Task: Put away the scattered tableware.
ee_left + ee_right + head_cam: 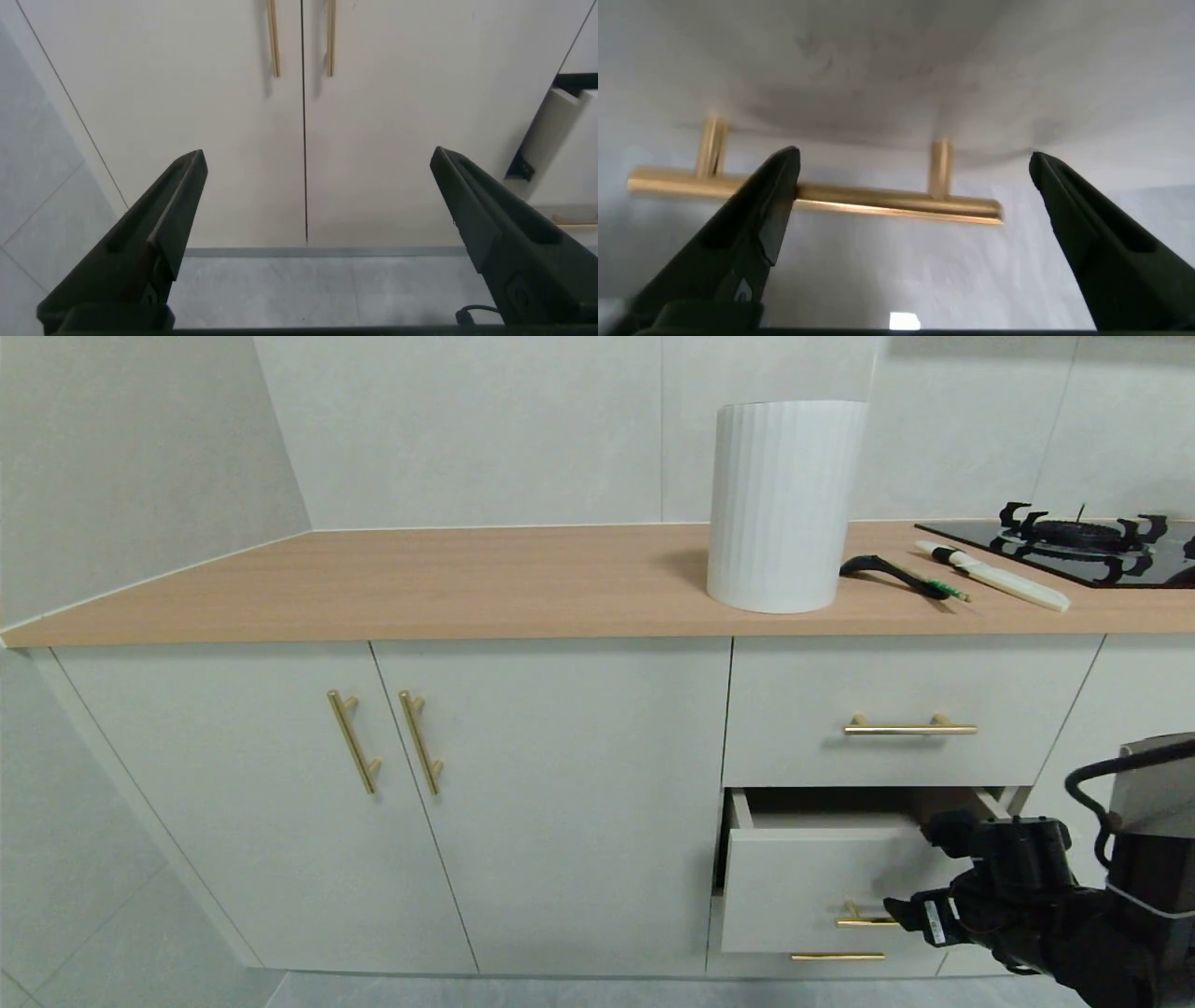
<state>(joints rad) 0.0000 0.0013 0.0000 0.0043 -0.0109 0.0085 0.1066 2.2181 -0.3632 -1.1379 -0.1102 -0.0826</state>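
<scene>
Pale grey tiled walls [467, 429] meeting in a corner at far left; wooden countertop [420, 583] along the far wall; below, white double cupboard doors [523, 803] with upright brass handles [353, 741]; to the right, stacked drawers with level brass handles, top drawer [910, 686] closed, middle drawer [803, 887] pulled partly out; black gas hob [1074, 546] at far right; grey tiled floor [84, 943] near left.

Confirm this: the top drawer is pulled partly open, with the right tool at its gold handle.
Wrong drawer. The head view shows the top drawer shut; the middle drawer is pulled partly open, with the right tool at its gold handle.
</scene>
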